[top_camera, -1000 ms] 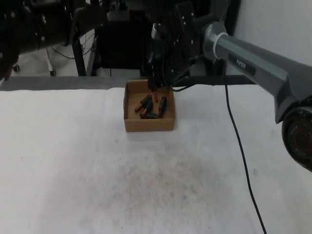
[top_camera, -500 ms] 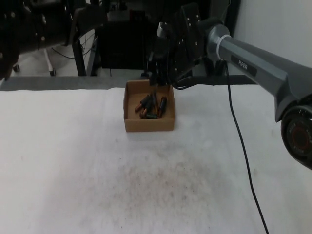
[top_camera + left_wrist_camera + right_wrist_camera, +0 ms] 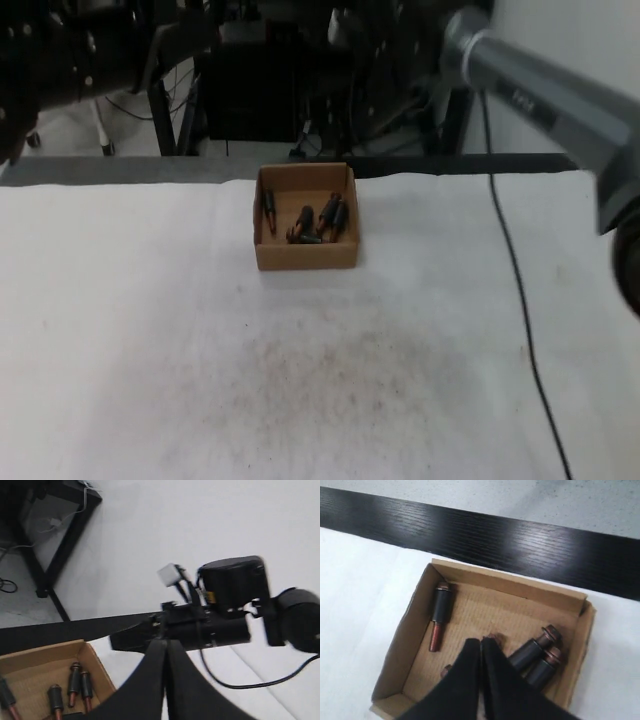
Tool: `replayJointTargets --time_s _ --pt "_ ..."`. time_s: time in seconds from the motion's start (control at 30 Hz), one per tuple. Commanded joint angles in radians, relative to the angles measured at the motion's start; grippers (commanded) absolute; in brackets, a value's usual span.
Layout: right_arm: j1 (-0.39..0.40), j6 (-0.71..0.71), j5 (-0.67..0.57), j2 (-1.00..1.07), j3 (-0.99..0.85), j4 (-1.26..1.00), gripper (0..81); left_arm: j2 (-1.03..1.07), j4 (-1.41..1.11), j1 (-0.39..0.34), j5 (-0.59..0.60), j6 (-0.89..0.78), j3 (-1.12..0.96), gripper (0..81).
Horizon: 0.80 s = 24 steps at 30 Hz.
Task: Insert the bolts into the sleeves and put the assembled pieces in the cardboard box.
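Cardboard box [image 3: 305, 258] on white bench [image 3: 150, 330], sleeved bolts [image 3: 320, 220] inside, grey arm [image 3: 545, 95] above, behind.

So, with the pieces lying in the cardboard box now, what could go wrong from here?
The right end effector hangs shut, pointing at the cardboard box. If it dips, it could knock the assembled pieces or push the light box. The black cable lies across the bench near that arm, and a wide swing might drag it toward the box.
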Motion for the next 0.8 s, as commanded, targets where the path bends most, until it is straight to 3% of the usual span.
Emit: replayJointTargets --time_s 0.0,0.13,0.23,0.4,0.53,0.77 --pt "-0.020 -0.013 0.013 -0.086 -0.013 0.096 0.8 -0.060 0.058 0.002 -0.084 0.102 -0.010 0.3" --pt "-0.054 -0.002 -0.003 -0.198 0.028 0.144 0.8 -0.164 0.304 -0.005 -0.358 0.344 -0.010 0.3" --pt "-0.071 -0.026 0.003 -0.306 0.104 0.141 0.8 -0.250 0.421 -0.011 -0.558 0.432 0.005 0.3" --pt "-0.081 -0.070 0.025 -0.530 0.366 0.077 0.8 -0.411 0.354 -0.013 -0.595 0.419 0.128 0.3" --pt "-0.090 -0.023 0.028 -0.763 0.705 -0.096 0.8 -0.536 0.326 -0.016 -0.720 0.417 0.269 0.3" --pt "-0.148 0.072 0.076 -1.227 1.370 -0.417 0.8 -0.716 0.313 -0.028 -0.729 0.239 0.509 0.3"
